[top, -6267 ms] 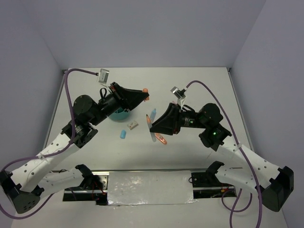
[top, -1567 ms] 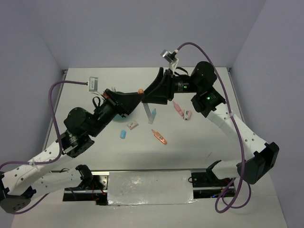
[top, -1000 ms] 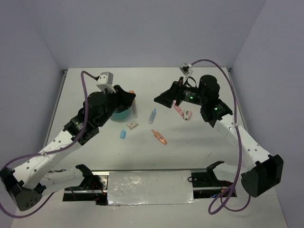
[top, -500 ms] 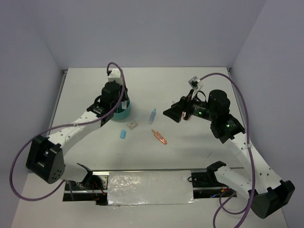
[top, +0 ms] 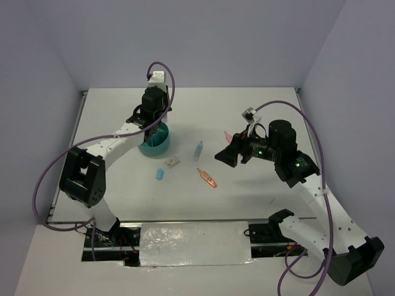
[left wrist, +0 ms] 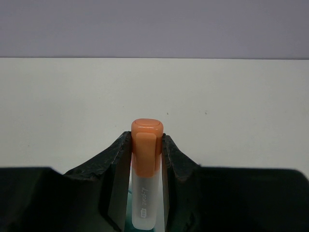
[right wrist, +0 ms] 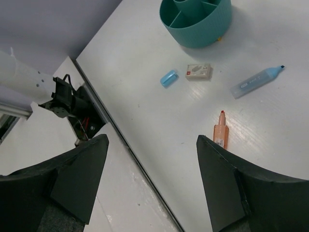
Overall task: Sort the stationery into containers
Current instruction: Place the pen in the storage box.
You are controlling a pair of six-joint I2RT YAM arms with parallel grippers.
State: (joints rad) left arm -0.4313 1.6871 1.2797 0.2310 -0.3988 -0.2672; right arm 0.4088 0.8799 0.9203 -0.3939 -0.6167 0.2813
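My left arm point(top: 114, 140) bends at the elbow near the table's left side and reaches across to the far left part of the table point(top: 259, 111). Its wrist is turned nearly level over the teal organizer point(top: 154, 145). My left pincer point(left wrist: 146, 145) is clamped on an orange-capped marker point(left wrist: 146, 159), which stands upright between my two fingers point(left wrist: 118, 157) with its cap up and its pale body pointing down. A sliver of teal shows just under its lower end, but I cannot tell whether it has entered a compartment.

My right arm point(top: 311, 191) rises from the near right corner, folds at the elbow and points left above the middle of the table. My right pincer point(right wrist: 152, 183) hangs in the air with its jaws spread wide and nothing between them.

Below and to the left of that pincer lie the loose pieces. A blue marker point(top: 198, 149) rests near the organizer, with an orange marker point(top: 208, 178) nearer to me. A whitish piece point(top: 172, 162) and a blue marker cap sit side by side just in front of the organizer. The tip of a pink marker point(top: 228, 135) shows just behind my right pincer.

The table is plain white. Pale lilac walls point(top: 197, 43) close it in on three sides, and a silvery strip point(top: 194, 243) runs along the near edge between my bases.
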